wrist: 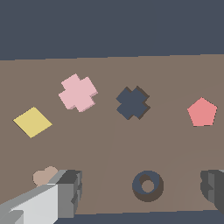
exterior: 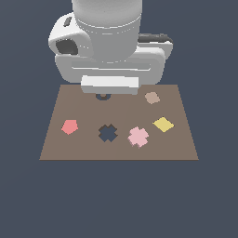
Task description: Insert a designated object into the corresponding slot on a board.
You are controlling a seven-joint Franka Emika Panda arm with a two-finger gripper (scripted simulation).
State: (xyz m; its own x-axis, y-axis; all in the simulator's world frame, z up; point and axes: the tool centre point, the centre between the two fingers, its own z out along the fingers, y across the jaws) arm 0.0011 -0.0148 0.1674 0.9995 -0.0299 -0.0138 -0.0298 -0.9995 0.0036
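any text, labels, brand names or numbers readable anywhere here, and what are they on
None: no view shows any word, number, brand or sign.
The flat brown rectangular board is blank.
The pale-pink cross piece, salmon-red pentagon, yellow diamond and tan piece carry no marks.
The white robot arm housing shows no lettering either.

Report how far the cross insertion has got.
Done: nothing yet. The pink cross lies on the board beside the cross slot, which is unfilled. In hand: nothing; the claw is open and holds nothing, above the dark ring. Left: grasp the cross, carry it over, insert it.
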